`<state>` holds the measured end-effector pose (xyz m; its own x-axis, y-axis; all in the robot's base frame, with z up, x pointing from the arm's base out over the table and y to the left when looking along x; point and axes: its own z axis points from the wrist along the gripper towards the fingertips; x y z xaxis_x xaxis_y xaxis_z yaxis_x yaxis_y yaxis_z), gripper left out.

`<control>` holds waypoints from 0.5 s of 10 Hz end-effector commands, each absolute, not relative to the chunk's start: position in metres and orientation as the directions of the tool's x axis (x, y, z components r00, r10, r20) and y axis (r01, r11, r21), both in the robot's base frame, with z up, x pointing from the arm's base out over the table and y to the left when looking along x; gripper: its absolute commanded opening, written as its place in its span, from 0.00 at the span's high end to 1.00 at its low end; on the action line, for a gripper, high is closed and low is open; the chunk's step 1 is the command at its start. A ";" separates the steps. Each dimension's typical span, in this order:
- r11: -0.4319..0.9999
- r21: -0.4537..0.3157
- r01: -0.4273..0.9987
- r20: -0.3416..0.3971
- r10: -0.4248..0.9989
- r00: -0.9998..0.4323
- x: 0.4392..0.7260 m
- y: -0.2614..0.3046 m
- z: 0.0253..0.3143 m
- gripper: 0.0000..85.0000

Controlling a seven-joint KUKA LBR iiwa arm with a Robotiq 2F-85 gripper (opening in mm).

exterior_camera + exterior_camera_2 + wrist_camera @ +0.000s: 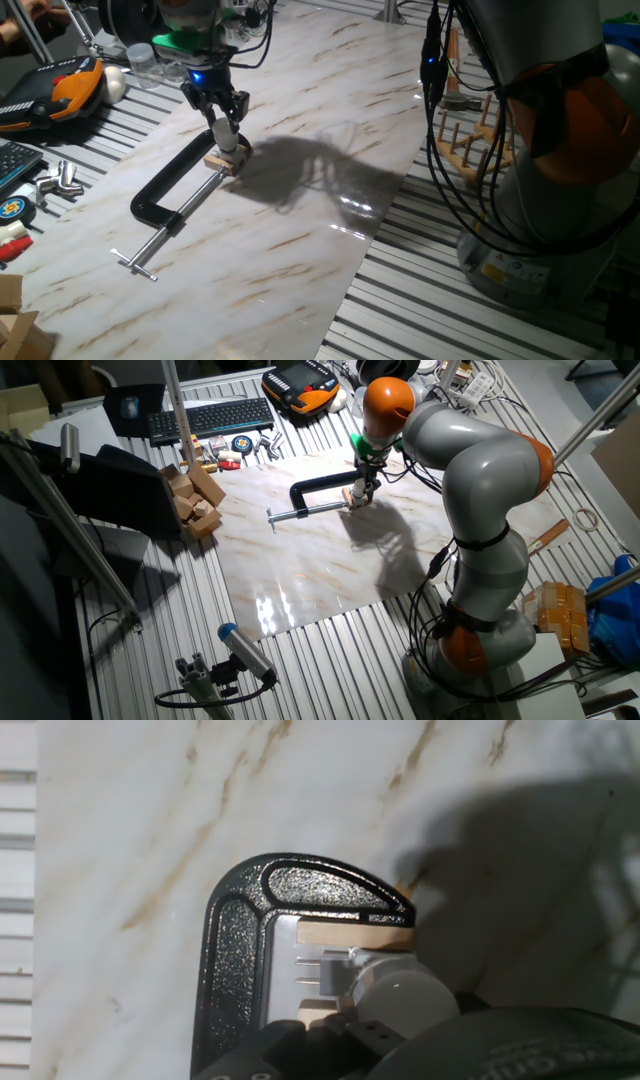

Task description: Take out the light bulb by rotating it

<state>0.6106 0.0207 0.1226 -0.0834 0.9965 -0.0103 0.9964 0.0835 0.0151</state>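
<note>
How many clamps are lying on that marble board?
1. The black C-clamp lies on the marble board, its jaw pinching the small wooden block under the gripper. None seems hidden.

The bulb (224,137) is a small frosted white globe, tilted a little off upright over the tan wooden block at the clamp's jaw end on the marble board. In the hand view the bulb (405,1002) shows its round pale dome near the lower edge, with its silver-grey base toward the block and two thin metal prongs just left of it. It looks tiny in the other fixed view (360,490)
</note>
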 end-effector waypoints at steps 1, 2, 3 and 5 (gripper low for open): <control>0.097 0.015 0.995 -0.009 0.995 -0.097 0.610 0.021 0.123 1.00; 0.118 0.009 0.993 -0.004 0.993 -0.118 0.610 0.021 0.123 1.00; 0.137 0.008 0.991 -0.001 0.991 -0.137 0.610 0.021 0.122 1.00; 0.176 0.006 0.984 0.004 0.984 -0.176 0.610 0.021 0.122 1.00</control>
